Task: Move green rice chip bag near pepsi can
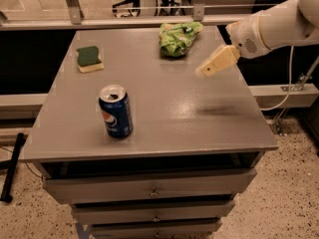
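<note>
The green rice chip bag point(179, 38) lies crumpled at the far middle of the grey table point(169, 113). The pepsi can point(115, 111) stands upright near the table's front left, well apart from the bag. My gripper point(203, 71) hangs above the table's right side, to the right of and nearer than the bag, not touching it. It holds nothing that I can see.
A green-and-yellow sponge point(89, 59) lies at the far left of the table. The table has drawers point(149, 190) below its front edge. A railing point(124, 21) runs behind the table, and a cable point(284, 101) hangs at the right.
</note>
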Available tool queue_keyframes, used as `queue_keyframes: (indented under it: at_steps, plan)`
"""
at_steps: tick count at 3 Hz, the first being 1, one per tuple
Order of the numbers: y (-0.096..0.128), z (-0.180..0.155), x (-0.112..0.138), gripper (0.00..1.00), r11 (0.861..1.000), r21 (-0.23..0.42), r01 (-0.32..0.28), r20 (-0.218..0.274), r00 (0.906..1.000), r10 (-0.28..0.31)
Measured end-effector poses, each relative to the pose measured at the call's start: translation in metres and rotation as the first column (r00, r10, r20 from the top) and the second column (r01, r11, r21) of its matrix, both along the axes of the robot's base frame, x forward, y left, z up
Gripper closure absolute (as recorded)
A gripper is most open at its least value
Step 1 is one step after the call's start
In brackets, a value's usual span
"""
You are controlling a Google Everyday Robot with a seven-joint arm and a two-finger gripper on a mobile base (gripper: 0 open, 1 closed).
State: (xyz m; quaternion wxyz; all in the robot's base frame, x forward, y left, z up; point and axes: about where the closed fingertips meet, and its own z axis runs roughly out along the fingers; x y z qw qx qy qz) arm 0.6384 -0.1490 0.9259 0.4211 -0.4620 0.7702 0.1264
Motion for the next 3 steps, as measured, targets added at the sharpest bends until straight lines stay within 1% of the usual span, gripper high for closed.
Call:
queue_keyframes:
  at_steps: [1, 2, 3]
  plan:
    - [-0.002, -0.008, 0.062, 0.0, 0.99, 0.134, 0.047, 0.035, 0.998, -0.052]
    - [-0.001, -0.02, 0.121, 0.0, 0.976, 0.202, 0.079, 0.044, 0.995, -0.09]
    - [0.008, -0.031, 0.171, 0.0, 0.969, 0.225, 0.099, 0.052, 0.9921, -0.114]
